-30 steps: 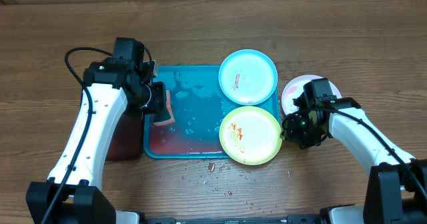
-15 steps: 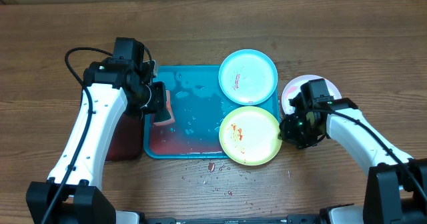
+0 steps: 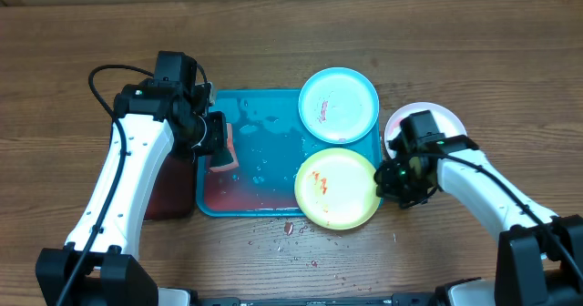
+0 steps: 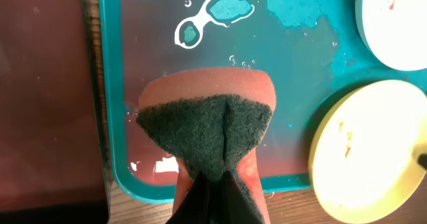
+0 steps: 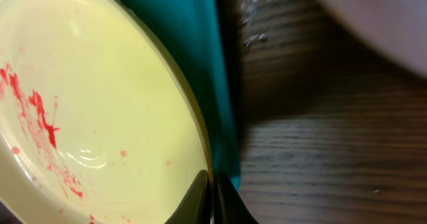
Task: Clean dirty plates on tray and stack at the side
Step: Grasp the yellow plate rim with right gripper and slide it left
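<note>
The teal tray [image 3: 264,133] lies mid-table, wet, with reddish water at its front. The yellow-green plate [image 3: 337,188] with red smears rests on the tray's front right corner; my right gripper [image 3: 390,180] is shut on its right rim [image 5: 212,184]. The light blue plate [image 3: 339,105] sits on the tray's back right corner. The white plate [image 3: 401,124] lies on the table right of the tray, partly hidden by my right arm. My left gripper [image 3: 219,142] is shut on an orange sponge with a dark scouring face [image 4: 207,127], held over the tray's left part.
A dark maroon tray [image 3: 168,188] lies left of the teal tray, partly under my left arm. Reddish drops [image 3: 287,233] are scattered on the wood in front of the teal tray.
My right gripper has pulled the yellow-green plate slightly left and toward the front. The left arm and sponge have not moved.
</note>
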